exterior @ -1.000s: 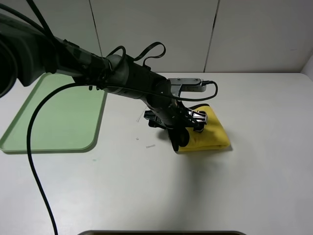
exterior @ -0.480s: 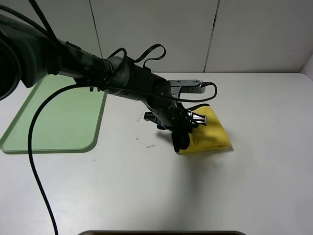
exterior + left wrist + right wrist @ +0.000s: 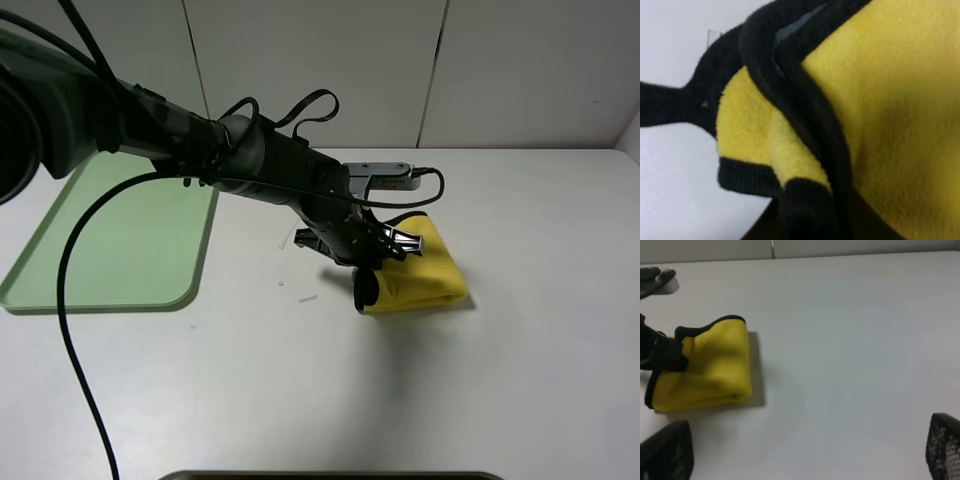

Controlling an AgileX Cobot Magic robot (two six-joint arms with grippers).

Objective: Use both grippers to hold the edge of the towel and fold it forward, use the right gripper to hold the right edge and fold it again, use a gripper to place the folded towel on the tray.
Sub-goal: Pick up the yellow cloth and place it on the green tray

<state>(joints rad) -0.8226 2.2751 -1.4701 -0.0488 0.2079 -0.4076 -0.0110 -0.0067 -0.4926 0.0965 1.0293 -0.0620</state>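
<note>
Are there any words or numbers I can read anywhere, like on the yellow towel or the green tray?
No readable text in any view.
The towel is plain yellow with black trim, no label showing.
The tray is plain green.
The left gripper and its arm show no readable markings; the small scraps on the table are too small to tell.

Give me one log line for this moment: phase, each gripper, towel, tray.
phase: pickup for tray | left gripper: closed on folded towel | right gripper: open, apart from towel | tray: no towel
</note>
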